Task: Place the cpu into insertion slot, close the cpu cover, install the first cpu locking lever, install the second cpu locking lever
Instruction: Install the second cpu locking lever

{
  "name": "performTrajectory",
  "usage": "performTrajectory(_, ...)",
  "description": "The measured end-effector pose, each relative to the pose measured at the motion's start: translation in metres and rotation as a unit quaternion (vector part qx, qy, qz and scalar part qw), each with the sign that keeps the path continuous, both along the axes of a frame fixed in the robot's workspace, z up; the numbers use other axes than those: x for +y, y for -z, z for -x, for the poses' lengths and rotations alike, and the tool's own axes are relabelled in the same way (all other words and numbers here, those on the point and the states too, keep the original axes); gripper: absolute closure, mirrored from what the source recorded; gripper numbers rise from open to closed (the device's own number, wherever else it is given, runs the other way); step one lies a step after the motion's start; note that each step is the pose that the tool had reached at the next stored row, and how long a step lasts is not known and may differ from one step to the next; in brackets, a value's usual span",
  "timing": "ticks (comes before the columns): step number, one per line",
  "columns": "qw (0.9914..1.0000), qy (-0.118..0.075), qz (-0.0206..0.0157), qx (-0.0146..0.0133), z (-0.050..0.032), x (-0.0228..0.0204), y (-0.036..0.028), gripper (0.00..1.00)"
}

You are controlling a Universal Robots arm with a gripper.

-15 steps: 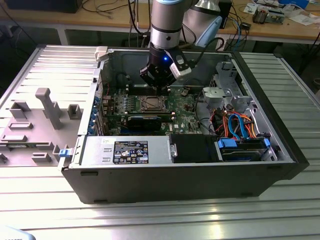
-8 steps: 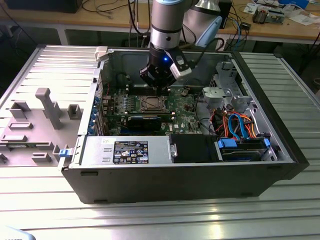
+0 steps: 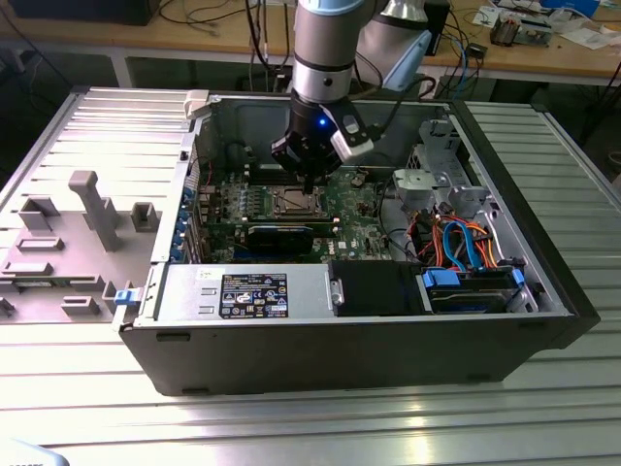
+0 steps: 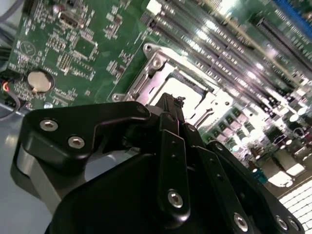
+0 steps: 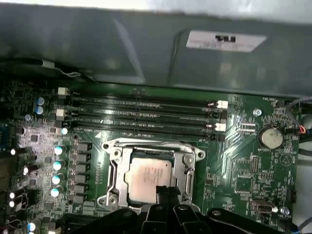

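Silver-grey cpu sits in the insertion slot, claw just above.

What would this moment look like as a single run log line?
hand: closed, tips together at socket edge | cpu: seated in insertion slot | cpu cover: down over cpu

1. The exterior view is evenly lit and sharp; the case interior lies in shade.
2. A blue light glows on the arm.
3. In the second wrist view, glare whitens the memory slots, and the gripper looms dark and soft.
4. The first wrist view is dim, faintly blurred, the cpu dull.
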State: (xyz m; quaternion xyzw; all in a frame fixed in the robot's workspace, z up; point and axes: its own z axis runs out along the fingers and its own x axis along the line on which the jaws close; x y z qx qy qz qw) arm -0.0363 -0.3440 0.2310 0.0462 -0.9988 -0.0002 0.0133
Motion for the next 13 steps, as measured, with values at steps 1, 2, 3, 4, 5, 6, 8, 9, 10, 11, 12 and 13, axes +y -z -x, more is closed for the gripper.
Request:
performTrajectory(1,1.00000,0.000,0.0001,0.0000,0.0000,-0.0031,-0.0001,0.89)
performTrajectory(2,1.00000,0.000,0.0001,0.0000,0.0000,-0.0061,-0.0001,0.89)
performTrajectory(3,1.00000,0.000,0.0000,0.0000,0.0000,-0.0091,0.0000,0.89)
performTrajectory(4,1.00000,0.000,0.0000,0.0000,0.0000,-0.0120,0.0000,0.89)
performTrajectory(5,1.00000,0.000,0.0001,0.0000,0.0000,-0.0159,0.0000,0.89)
performTrajectory(6,1.00000,0.000,0.0001,0.0000,0.0000,-0.0176,0.0000,0.89)
performTrajectory(8,1.00000,0.000,0.0000,0.0000,-0.0001,-0.0206,0.0001,0.89)
performTrajectory(9,1.00000,0.000,0.0000,0.0000,-0.0002,-0.0222,0.0001,0.89)
performTrajectory(10,1.00000,0.000,0.0001,0.0000,-0.0002,-0.0247,0.0000,0.89)
performTrajectory(11,1.00000,0.000,0.0001,0.0000,-0.0002,-0.0273,0.0000,0.89)
performTrajectory(12,1.00000,0.000,0.0000,0.0000,-0.0001,-0.0308,0.0000,0.89)
performTrajectory(13,1.00000,0.000,-0.0002,0.0000,-0.0001,-0.0334,0.0001,0.89)
